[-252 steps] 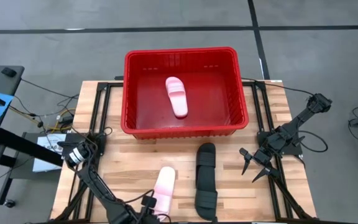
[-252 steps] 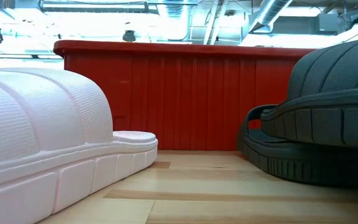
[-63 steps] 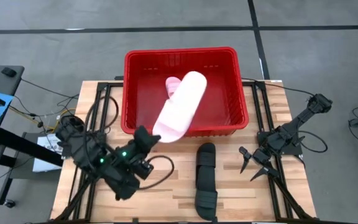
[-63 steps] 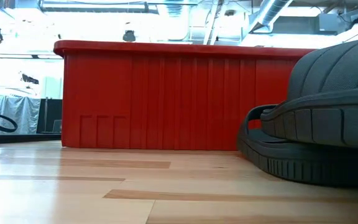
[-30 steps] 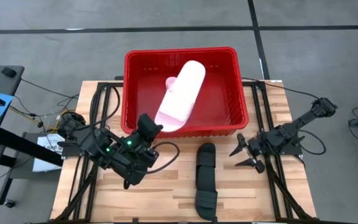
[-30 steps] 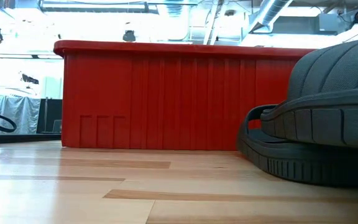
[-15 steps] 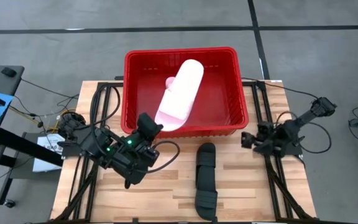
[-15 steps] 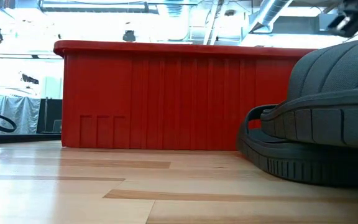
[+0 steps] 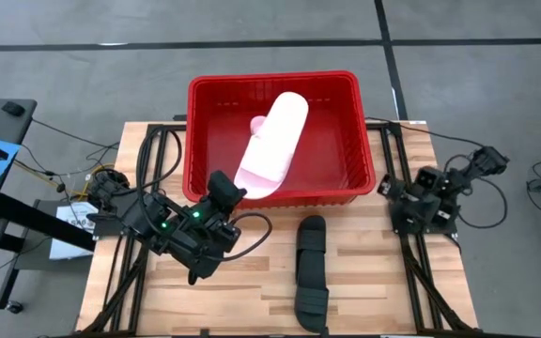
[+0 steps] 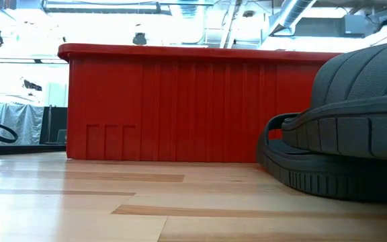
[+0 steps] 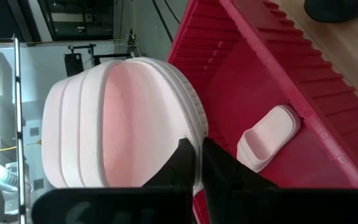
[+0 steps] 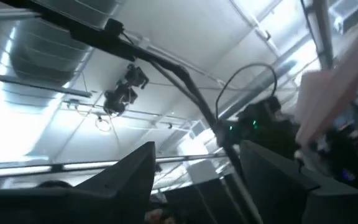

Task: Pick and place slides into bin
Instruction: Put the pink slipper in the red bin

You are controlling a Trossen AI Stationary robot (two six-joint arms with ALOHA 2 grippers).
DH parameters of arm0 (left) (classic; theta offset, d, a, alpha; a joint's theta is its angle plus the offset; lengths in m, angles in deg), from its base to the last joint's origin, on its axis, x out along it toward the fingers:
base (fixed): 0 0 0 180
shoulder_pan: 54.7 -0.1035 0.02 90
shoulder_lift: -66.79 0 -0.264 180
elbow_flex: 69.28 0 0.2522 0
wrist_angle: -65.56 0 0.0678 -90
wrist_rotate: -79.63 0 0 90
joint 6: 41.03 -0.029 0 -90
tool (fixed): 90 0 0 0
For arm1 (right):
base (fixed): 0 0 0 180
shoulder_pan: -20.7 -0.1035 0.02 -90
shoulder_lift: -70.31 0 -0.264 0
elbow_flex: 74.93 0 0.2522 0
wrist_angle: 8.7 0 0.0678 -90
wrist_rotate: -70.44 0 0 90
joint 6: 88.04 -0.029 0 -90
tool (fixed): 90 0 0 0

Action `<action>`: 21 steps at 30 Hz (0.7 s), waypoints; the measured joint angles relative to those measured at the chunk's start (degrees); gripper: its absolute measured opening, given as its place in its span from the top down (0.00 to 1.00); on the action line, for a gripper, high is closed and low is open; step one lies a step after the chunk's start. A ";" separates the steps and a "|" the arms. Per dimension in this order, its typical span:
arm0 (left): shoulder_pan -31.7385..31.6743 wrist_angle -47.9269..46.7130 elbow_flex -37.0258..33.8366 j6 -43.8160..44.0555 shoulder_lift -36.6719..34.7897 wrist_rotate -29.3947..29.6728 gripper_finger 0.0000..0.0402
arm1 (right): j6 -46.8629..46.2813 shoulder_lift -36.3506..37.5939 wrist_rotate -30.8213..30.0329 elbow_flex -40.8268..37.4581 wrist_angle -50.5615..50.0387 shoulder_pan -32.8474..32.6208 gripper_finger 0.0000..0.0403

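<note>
Wooden planks formed the table (image 9: 261,282), with the red bin (image 9: 200,141) at its far edge. From the left, the left gripper (image 9: 236,192) pinched the rim of 1 pale pink slide (image 9: 272,145) between closed fingers (image 11: 185,163), holding it tilted over the bin's near wall, likely so it could drop inside. A second pink slide (image 11: 267,138) already lay on the bin floor. The black slides (image 9: 310,272), apparently 2 stacked, rested on the table near the bin. The right gripper (image 9: 424,199) was moving at the right edge, its fingers (image 12: 129,180) spread and empty.
</note>
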 joint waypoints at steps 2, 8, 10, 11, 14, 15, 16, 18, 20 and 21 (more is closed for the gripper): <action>0.00 0.00 0.00 0.00 -0.02 -0.02 1.00 | 4.95 -0.73 -1.14 2.45 -2.28 0.02 0.44; 0.00 -0.24 0.00 0.98 0.00 -0.25 1.00 | 22.86 -2.17 -7.49 13.59 -18.81 0.00 0.44; 0.00 -0.26 0.00 0.98 0.00 -0.30 1.00 | 29.47 -2.77 -11.12 18.53 -27.17 0.00 0.44; 0.00 -0.26 0.00 1.00 0.00 -0.34 1.00 | 32.17 -3.28 -13.47 21.11 -30.86 0.00 0.44; 0.00 -0.25 0.00 1.70 0.00 -1.57 1.00 | 37.85 -5.31 -21.38 28.47 -39.76 0.00 0.44; 0.00 -0.26 0.00 1.98 0.00 -2.24 1.00 | 38.64 -6.25 -23.89 30.88 -41.97 0.00 0.44; 0.00 -0.26 0.00 2.12 0.00 -3.06 1.00 | 39.68 -7.29 -26.31 33.07 -43.70 0.02 0.44; 0.00 -0.66 0.00 2.16 0.00 -5.55 1.00 | 42.10 -9.48 -30.39 37.45 -47.33 0.01 0.44; 0.00 -0.99 0.00 1.89 0.00 -9.16 1.00 | 44.74 -11.69 -34.31 41.89 -51.47 0.02 0.44; 0.00 -0.94 0.00 1.43 0.00 -10.79 1.00 | 45.73 -12.82 -36.15 44.06 -53.62 0.02 0.44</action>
